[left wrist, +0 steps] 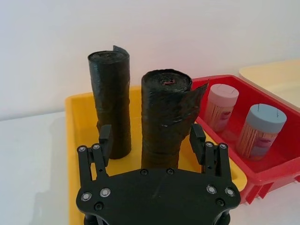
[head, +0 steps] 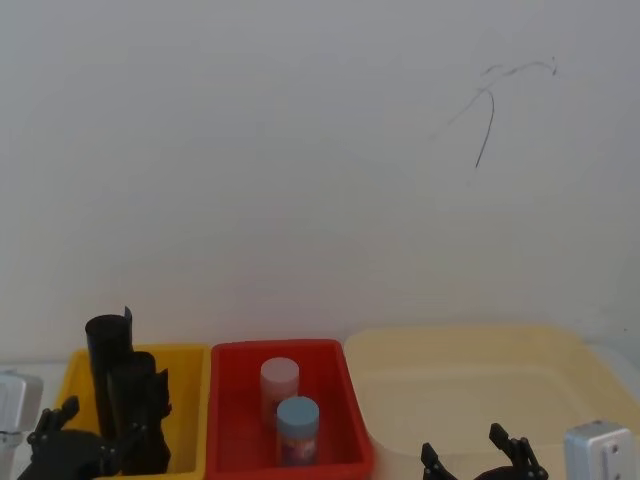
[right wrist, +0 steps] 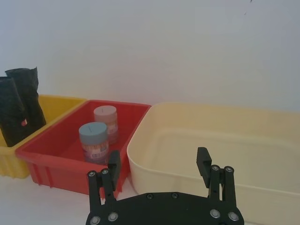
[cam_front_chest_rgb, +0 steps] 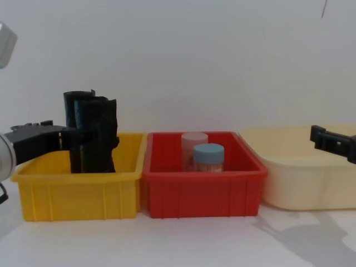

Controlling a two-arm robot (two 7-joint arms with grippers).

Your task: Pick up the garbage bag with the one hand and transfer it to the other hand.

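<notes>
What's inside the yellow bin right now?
Two black rolls stand upright in the yellow bin: the thick garbage bag, with the open left gripper straddling it, and a slimmer tube behind. The bin floor under the rolls is hidden.

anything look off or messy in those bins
Nothing is spilled or tipped. Only loose film stands out: the garbage bag, standing in the yellow bin, has a flap peeling out near its top, and the slimmer roll beside it has a corner sticking up above its top.
</notes>
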